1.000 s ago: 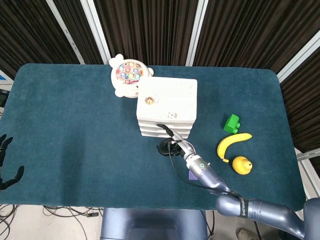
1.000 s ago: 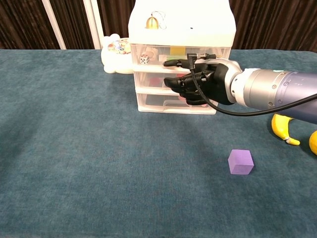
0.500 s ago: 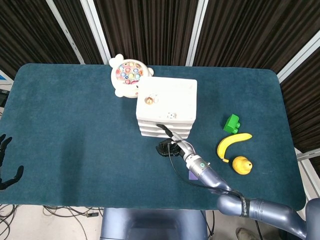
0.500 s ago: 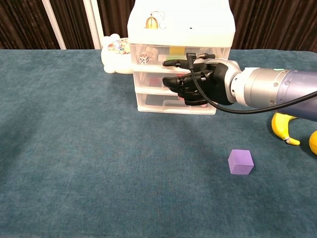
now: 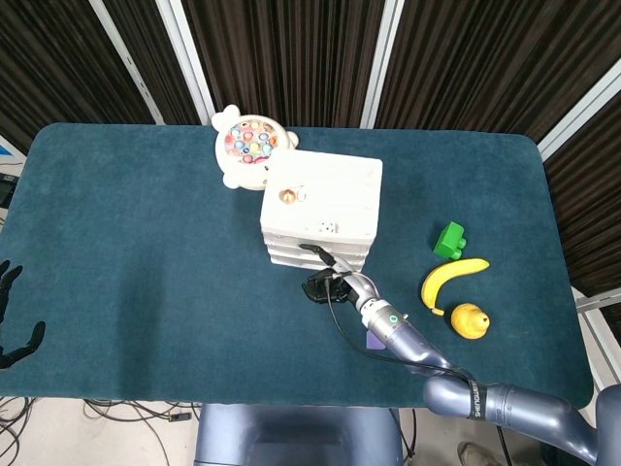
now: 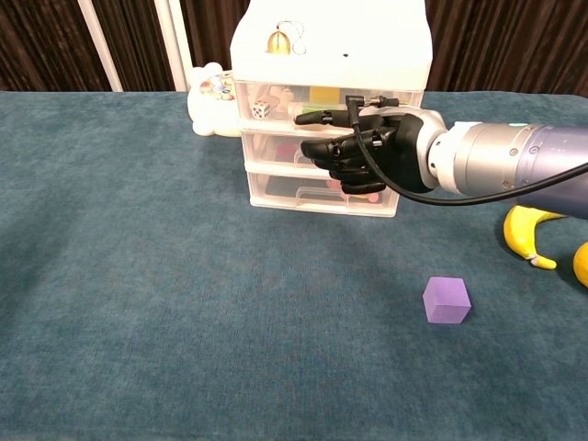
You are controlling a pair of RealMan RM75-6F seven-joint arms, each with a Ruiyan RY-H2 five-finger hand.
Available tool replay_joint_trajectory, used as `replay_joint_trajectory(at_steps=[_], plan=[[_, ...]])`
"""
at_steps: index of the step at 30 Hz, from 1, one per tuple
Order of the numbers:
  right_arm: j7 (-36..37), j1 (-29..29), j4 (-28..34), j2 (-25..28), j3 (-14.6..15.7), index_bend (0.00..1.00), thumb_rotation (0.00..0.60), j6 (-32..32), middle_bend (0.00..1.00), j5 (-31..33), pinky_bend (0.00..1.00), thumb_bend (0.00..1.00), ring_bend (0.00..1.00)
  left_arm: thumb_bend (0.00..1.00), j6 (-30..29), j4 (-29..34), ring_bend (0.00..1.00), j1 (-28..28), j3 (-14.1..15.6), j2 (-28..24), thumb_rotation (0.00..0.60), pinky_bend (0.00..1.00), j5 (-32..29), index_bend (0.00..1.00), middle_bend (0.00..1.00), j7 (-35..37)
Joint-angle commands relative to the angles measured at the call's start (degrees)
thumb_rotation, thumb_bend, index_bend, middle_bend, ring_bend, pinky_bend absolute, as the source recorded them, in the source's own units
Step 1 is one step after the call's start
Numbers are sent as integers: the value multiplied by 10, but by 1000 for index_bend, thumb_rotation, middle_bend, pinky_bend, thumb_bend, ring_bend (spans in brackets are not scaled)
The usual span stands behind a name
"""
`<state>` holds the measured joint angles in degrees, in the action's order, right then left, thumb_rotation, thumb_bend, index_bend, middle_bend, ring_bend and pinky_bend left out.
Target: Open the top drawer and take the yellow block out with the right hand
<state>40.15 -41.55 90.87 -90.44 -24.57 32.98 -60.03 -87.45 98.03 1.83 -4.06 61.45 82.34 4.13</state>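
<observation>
left hand [image 5: 12, 335] at table edge, fingers apart, holds nothing | drawer unit [image 6: 326, 55] has shifted left since earlier | top drawer [image 6: 322, 99] closed, yellow block [image 6: 322, 94] inside, visible through clear front | right hand [image 6: 367, 152] fingers curled against unit front; grasp unclear

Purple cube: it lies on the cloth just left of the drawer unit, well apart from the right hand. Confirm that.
Not quite. The purple cube lies right of the drawer unit and nearer the camera, not left of it; the chest view shows this. The rest holds: it lies on the cloth, well apart from the right hand, which is up at the drawer fronts.
</observation>
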Motion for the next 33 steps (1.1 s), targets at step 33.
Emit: replay_joint_trajectory(at_steps=[33], plan=[[19,21,25,3,29,186,600,24,814,-40,992,514,914,364,-1,-1,0,-1,-2,1,600,0,-3,45,0,-2]])
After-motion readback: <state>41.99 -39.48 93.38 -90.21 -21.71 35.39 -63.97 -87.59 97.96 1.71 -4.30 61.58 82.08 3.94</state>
